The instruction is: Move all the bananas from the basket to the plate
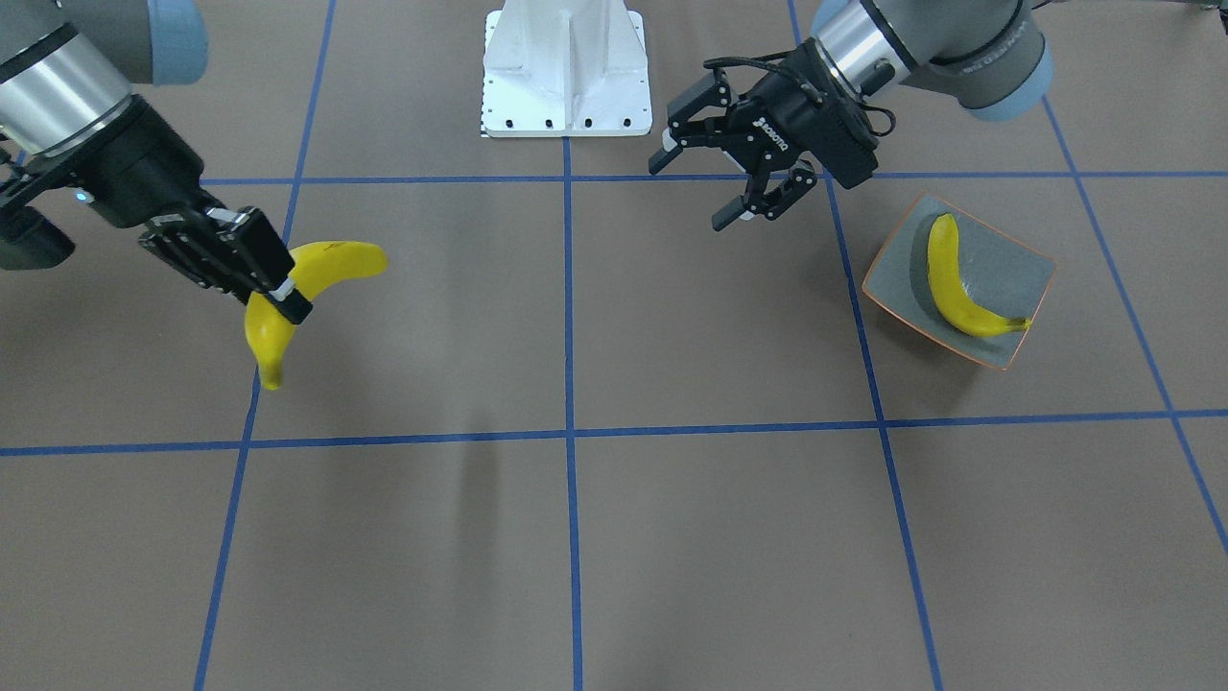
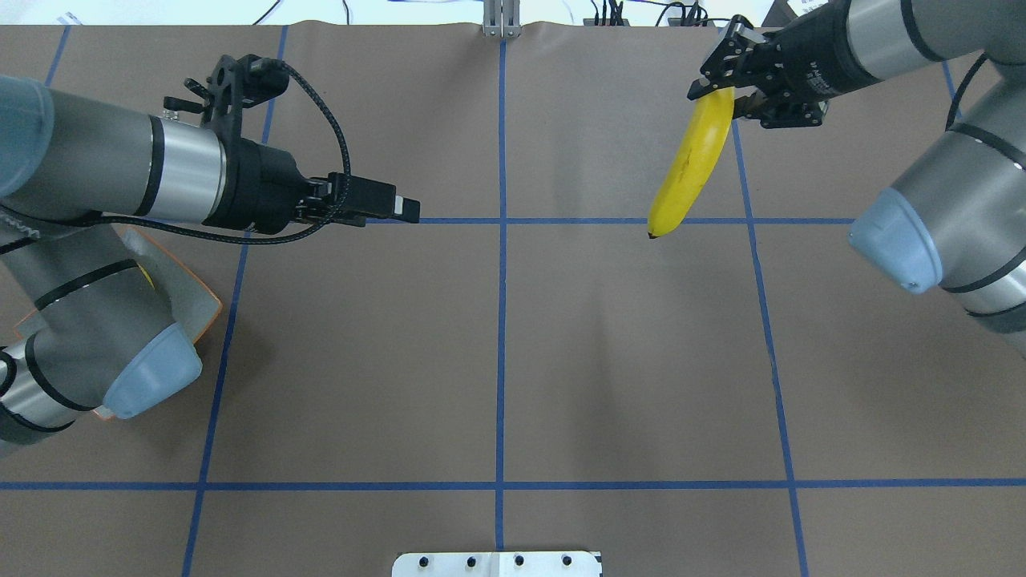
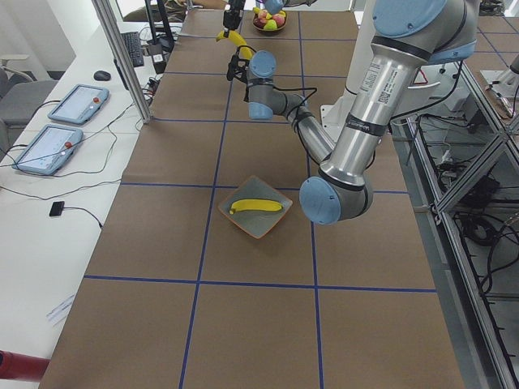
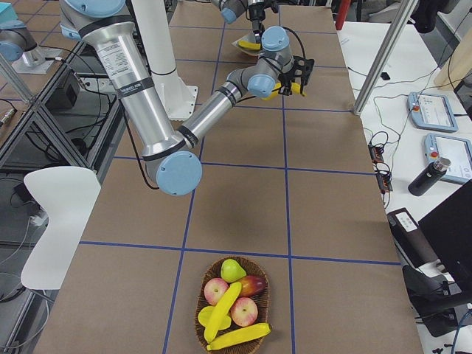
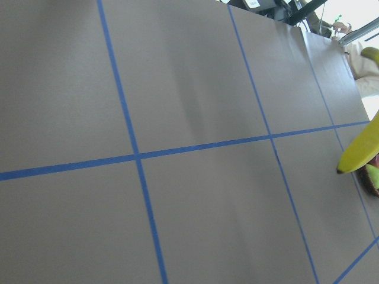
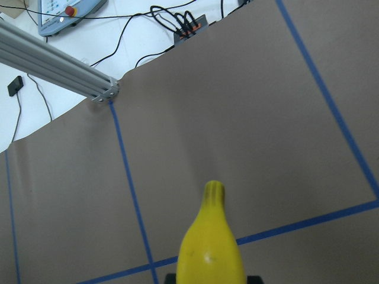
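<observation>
While two curved bananas (image 4: 236,336) wait in the woven basket (image 4: 266,301) at six o'clock of the right-end view, your right gripper (image 1: 288,302), toward twelve, clamps a third banana (image 1: 336,261) aloft, mid-carry. Next, take it on to the glossy square plate (image 1: 1019,257) beyond, one banana (image 1: 950,288) there; left gripper (image 1: 698,187) gapes empty.

One banana (image 1: 943,278) flat in plate (image 1: 1009,264); second banana (image 1: 331,261) in right claw (image 1: 283,297); basket bananas (image 4: 237,337): apparently two.
</observation>
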Robot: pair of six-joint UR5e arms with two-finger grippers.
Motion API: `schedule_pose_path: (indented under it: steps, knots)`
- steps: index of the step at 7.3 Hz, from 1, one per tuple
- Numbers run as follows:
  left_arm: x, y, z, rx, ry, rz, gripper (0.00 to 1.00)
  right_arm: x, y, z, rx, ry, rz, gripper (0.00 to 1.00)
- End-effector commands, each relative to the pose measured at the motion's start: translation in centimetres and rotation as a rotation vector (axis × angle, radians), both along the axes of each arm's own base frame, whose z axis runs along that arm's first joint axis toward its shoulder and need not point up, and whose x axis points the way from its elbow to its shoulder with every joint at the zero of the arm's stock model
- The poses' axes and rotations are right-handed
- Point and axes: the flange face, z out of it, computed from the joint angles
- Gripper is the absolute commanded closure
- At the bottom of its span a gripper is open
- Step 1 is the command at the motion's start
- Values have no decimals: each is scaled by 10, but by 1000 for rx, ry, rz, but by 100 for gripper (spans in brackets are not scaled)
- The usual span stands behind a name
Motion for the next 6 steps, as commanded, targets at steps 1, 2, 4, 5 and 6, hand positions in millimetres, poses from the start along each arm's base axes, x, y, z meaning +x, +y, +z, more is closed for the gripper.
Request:
schedule_pose_path:
  steps: [1, 2, 4, 5, 6]
  knots:
    - [17, 15, -30, 23, 44, 34, 0, -40, 34, -27, 71, -112, -64, 100]
    - [26, 26, -35, 38, 63, 60, 0, -52, 47, -44, 120, -156, -97, 100]
    - [37, 46, -42, 77, 114, 102, 0, -74, 70, -69, 192, -223, -156, 100]
    - [43, 53, -45, 82, 122, 118, 0, -82, 77, -75, 202, -234, -175, 100]
    - [48, 58, -50, 88, 128, 131, 0, -87, 88, -81, 215, -247, -192, 100]
